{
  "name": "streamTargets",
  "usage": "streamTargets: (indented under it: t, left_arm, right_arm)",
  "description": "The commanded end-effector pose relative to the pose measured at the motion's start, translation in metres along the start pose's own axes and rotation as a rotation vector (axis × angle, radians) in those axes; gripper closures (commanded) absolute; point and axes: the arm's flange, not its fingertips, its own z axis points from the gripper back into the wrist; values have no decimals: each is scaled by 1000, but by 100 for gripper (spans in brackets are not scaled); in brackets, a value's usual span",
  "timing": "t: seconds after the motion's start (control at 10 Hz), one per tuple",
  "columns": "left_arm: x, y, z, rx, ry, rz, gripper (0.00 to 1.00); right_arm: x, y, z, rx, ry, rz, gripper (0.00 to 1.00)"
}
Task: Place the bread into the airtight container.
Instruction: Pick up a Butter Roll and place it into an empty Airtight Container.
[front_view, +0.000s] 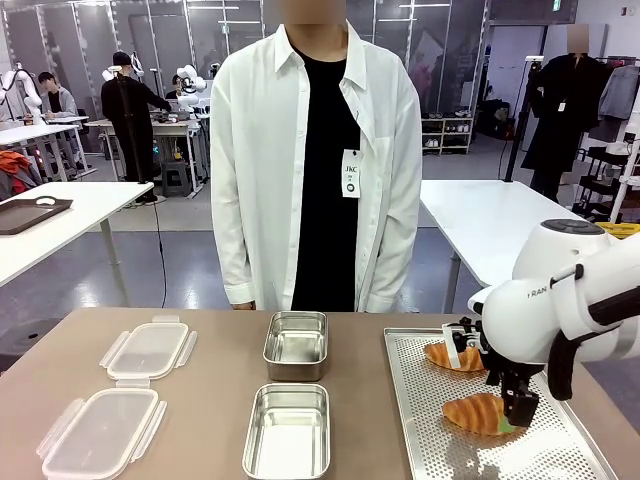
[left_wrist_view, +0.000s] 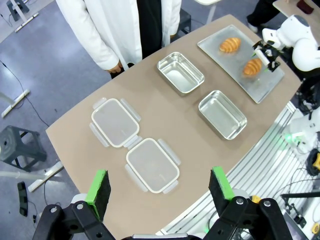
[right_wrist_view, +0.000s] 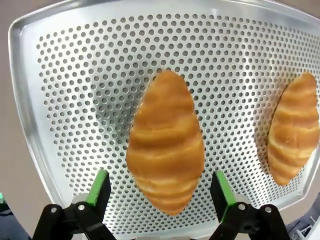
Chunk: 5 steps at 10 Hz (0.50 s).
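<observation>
on the perforated metal tray (right_wrist_view: 60, 100) at the right, the right gripper (right_wrist_view: 159, 177) sits open around the near golden croissant (right_wrist_view: 165, 145), rectangular steel containers (front_view: 288, 440) off to its left, left gripper (left_wrist_view: 160, 182) open too.

Right gripper (front_view: 519, 415) is directly over the near golden-brown croissant (right_wrist_view: 165, 147) on the perforated silver metal tray (front_view: 420, 420). A second golden-brown croissant (front_view: 455, 357) lies on the same tray just beyond the gripper, on the person's side. Left of the gripper, off the tray, two rectangular stainless steel containers (front_view: 288, 432) lie one behind the other, and farther left two clear plastic clip lids (front_view: 100, 430) likewise.
</observation>
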Motion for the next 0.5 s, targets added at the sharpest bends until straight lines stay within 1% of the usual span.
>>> streamTargets:
  t: [0.0, 0.4]
  left_arm:
    - [0, 0, 1, 4, 5, -18, 0]
    - [0, 0, 1, 4, 5, -18, 0]
  right_arm:
    - [4, -5, -15, -5, -22, -38, 0]
    - [4, -9, -32, 13, -34, -80, 0]
